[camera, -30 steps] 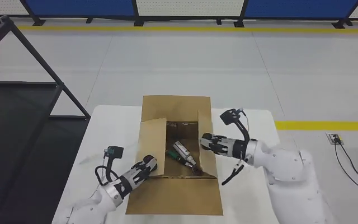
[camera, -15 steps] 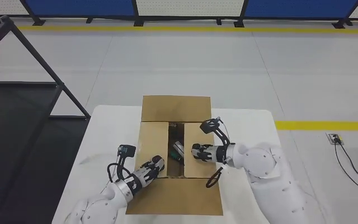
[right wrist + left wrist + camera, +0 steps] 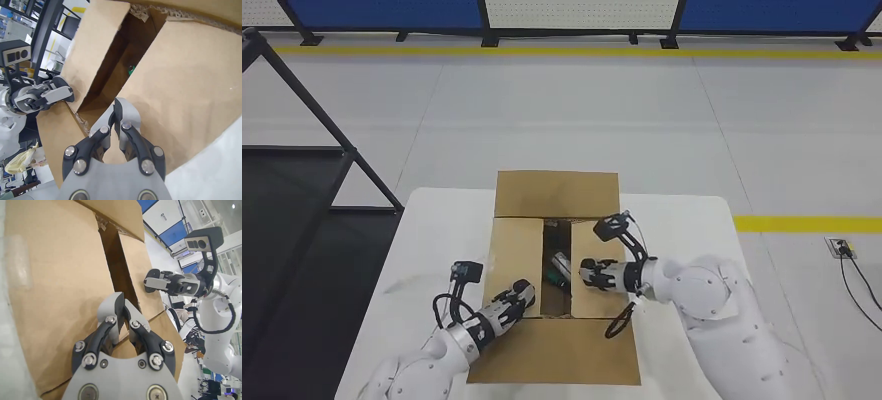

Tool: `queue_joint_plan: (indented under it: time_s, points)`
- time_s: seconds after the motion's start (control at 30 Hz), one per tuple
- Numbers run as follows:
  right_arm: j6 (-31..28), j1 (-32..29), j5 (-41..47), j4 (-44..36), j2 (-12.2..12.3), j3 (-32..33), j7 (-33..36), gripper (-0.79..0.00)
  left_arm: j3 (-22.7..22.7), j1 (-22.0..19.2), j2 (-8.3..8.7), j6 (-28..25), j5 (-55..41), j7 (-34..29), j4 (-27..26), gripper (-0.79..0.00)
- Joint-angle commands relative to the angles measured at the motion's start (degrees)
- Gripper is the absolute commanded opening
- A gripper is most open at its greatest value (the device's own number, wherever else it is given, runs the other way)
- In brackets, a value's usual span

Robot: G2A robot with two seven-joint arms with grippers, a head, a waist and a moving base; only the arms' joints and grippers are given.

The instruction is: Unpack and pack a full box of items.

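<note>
Looking down at a smooth white table (image 3: 432, 235) with a big brown corrugated cardboard box (image 3: 557, 190) sitting in the middle, both end flaps spread outward, plain and matte. Seeing the two long side flaps, the left flap (image 3: 56, 275) and the right flap (image 3: 179, 75), leaning in over the opening and leaving just a narrow dark slot between them. Noticing ragged, torn corrugation where the flaps meet the corners.

Catching the left gripper (image 3: 123, 301) pressing on the near end of the left flap, right by its inner edge, grey metal fingers with black pads pinched shut. Finding the right gripper (image 3: 117, 103) resting on the right flap, jaws likewise closed up tight, tip touching the cardboard near the slot.

Spotting a silvery item (image 3: 562, 268) down inside the box through the slot, roundish and shiny with a separate green item beside it. Guessing bottle or tube, but hard telling through such a thin gap.
</note>
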Motion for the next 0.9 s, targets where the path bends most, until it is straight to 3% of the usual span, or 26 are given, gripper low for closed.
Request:
queue_joint_plan:
  time_s: [0.0,0.37,0.4,0.43,0.47,0.5,0.87]
  points:
    - [-0.82,-0.44,2.20,-1.61,0.28,1.41,-0.63,-0.785,-0.82,0.43,0.04,-0.20,-1.70,0.92,-1.14,-0.785]
    - [-0.85,-0.67,13.45,-3.97,1.28,7.31,-6.58,-0.785,-9.11,5.50,0.18,-4.64,-18.02,8.16,-9.01,-0.785]
    - [-0.88,-0.65,14.32,-3.82,1.36,7.58,-6.83,-0.394,-10.66,6.08,0.24,-5.11,-20.60,8.21,-9.59,-0.785]
    - [-0.86,-0.63,14.57,-3.83,1.44,7.74,-6.65,0.000,-12.47,6.65,0.32,-5.58,-22.78,8.31,-10.01,-0.643]
    - [-0.86,-0.63,14.57,-3.83,1.44,7.74,-6.65,0.000,-14.44,7.31,0.40,-6.01,-24.70,8.40,-10.46,-0.477]
    - [-0.86,-0.63,14.57,-3.83,1.44,7.74,-6.65,0.000,-16.42,8.21,0.53,-6.40,-26.26,7.80,-10.93,0.000]
    - [-0.86,-0.63,14.57,-3.83,1.44,7.74,-6.65,0.000,-17.85,8.83,0.63,-6.69,-27.24,7.28,-11.26,0.000]
